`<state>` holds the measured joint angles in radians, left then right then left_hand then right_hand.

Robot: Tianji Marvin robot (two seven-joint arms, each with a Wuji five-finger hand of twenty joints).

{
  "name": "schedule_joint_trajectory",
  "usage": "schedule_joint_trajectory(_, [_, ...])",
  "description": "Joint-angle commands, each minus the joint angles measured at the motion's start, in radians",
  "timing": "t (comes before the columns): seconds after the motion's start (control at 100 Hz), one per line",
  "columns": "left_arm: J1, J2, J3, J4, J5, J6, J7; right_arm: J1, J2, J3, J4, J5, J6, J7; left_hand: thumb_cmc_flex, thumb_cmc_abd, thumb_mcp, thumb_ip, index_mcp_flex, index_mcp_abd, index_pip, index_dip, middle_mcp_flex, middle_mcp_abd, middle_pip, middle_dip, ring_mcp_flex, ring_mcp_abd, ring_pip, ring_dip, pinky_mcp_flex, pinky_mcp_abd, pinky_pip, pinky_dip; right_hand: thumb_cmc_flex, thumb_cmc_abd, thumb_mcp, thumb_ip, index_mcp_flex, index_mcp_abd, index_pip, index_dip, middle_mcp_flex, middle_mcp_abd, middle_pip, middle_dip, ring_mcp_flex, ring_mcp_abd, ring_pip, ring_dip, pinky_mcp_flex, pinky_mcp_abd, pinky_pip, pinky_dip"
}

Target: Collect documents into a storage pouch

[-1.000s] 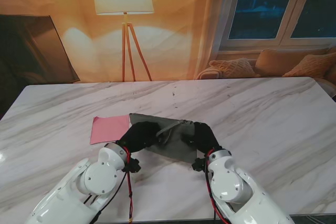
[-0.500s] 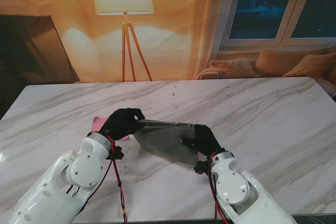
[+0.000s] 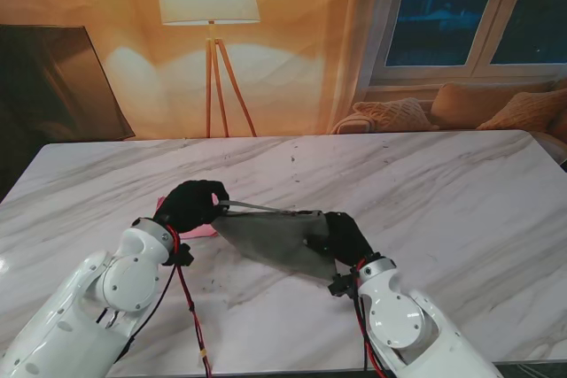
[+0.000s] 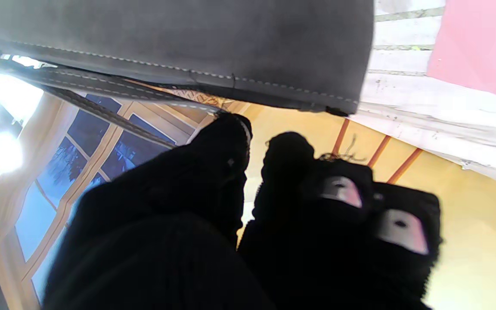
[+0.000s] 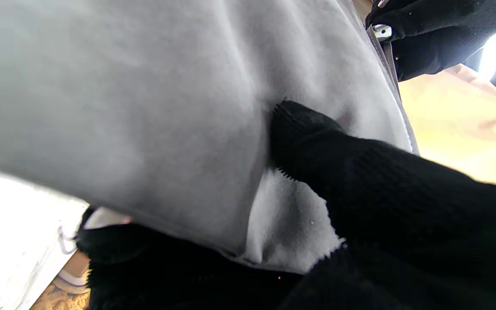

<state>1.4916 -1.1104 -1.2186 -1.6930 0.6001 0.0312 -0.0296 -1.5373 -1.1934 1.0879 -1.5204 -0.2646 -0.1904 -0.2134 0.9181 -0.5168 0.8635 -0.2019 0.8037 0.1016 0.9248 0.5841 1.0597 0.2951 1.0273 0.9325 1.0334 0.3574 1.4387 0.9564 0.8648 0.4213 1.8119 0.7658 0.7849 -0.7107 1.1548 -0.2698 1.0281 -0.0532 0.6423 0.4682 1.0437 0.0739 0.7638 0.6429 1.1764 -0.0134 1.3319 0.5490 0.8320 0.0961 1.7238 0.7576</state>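
A grey felt pouch point(image 3: 273, 238) is lifted off the marble table point(image 3: 461, 192) between my two black-gloved hands. My right hand point(image 3: 341, 238) is shut on the pouch's right end; its thumb point(image 5: 317, 142) presses into the felt point(image 5: 144, 107). My left hand point(image 3: 190, 204) pinches the zipper pull or strap at the pouch's left top edge and stretches it leftward. In the left wrist view the fingers point(image 4: 230, 168) hold a thin strap under the stitched pouch edge point(image 4: 196, 47). A pink document point(image 3: 200, 229) lies flat on the table, mostly hidden behind my left hand; it is seen as pink sheet point(image 4: 476, 43).
The table's far edge meets a backdrop showing a floor lamp point(image 3: 209, 6) and a window. Red and black cables point(image 3: 188, 307) hang from both wrists over the table's near part.
My left hand has moved left and away from the right hand, pulling the pouch's top edge with it. The pouch has stretched out and lifted. The pink document is now mostly covered.
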Motion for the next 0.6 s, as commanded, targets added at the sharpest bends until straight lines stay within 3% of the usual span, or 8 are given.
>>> schedule_joint_trajectory(0.0, [0.010,0.008,-0.020,-0.002,0.010,0.012,-0.018,-0.006,0.001,0.003,0.002,0.000,0.006,0.010,0.012,0.004,0.042,0.038,0.011,-0.032,0.088,0.029,0.040,0.001,0.030,-0.006,0.043,0.093,0.077,0.003,0.058,-0.175,0.135,-0.049,0.085,0.077,0.064,0.005,0.233,-0.078,0.244,0.109,0.032,-0.003,-0.008,0.007,0.064,-0.062,0.027,0.008,0.025,0.004,0.024,-0.010])
schedule_joint_trajectory(0.59, [0.130,0.023,-0.217,-0.073,0.146,0.026,-0.032,0.003,-0.010,0.020,0.014,-0.020,0.057,-0.041,0.019,0.010,0.028,0.038,0.008,-0.031,0.084,0.027,0.032,-0.001,0.022,-0.008,0.029,0.100,0.065,0.002,0.046,-0.175,0.132,-0.060,0.086,0.085,0.059,0.005,0.224,-0.070,0.238,0.113,0.030,0.009,-0.001,0.008,0.078,-0.069,0.024,0.010,0.046,0.009,0.014,-0.011])
